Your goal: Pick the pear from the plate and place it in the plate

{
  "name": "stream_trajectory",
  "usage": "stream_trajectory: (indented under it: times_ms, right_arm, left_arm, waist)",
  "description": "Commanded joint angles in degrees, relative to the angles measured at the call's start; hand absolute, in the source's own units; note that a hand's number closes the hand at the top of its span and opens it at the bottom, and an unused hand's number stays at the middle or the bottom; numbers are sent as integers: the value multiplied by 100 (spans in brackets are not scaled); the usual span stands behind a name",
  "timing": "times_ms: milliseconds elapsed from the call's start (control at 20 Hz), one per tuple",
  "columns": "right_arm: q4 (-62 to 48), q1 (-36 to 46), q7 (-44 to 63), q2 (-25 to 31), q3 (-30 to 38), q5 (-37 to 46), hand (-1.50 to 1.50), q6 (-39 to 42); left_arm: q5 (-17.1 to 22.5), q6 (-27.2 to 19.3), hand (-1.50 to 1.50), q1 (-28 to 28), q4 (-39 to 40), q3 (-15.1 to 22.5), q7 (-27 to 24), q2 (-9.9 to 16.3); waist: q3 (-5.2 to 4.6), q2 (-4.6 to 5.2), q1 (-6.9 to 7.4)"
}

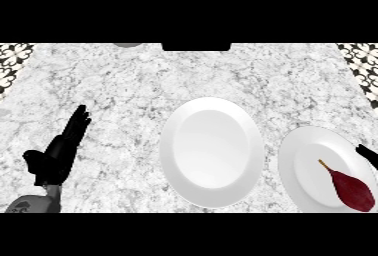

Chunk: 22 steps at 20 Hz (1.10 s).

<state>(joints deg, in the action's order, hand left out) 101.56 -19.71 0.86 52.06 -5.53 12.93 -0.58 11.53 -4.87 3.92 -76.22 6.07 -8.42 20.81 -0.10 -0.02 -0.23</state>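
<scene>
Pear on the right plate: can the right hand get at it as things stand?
Probably yes. The right hand shows at the view's right edge, just above the pear, which lies bare on the right plate with its stem pointing up-left. Nothing sits between them. The hand's fingers are mostly out of view.

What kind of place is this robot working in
Most likely a kitchen counter: a grey-white marble worktop, two white plates on it, the center plate bare and the right plate holding a dark red pear, and patterned tiles at the corners.
</scene>
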Motion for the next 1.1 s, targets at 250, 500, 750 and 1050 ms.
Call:
stream_trajectory:
  times_ms: [250, 500, 750, 1050]
  right_arm:
    - [130, 568, 1622, -320, -356, 727, -150, 809]
    - [-401, 745, 1538, -309, -389, 1280, -150, 1149]
    - [-1136, 948, 1046, -855, -303, 1637, -150, 1303]
    - [-1896, 1261, 744, -1367, -236, 2281, -150, 1227]
  left_arm:
    - [-191, 117, 0, 60, -58, -65, 145, -131]
    - [-269, 264, 0, 127, 322, -214, -139, -196]
    - [-366, 351, 0, -102, 305, -353, -297, -372]
    - [-415, 616, 0, -123, -47, -594, 32, -207]
  waist:
    - [7, 5, 40]
    - [7, 10, 22]
    - [9, 5, 21]
    - [11, 0, 30]
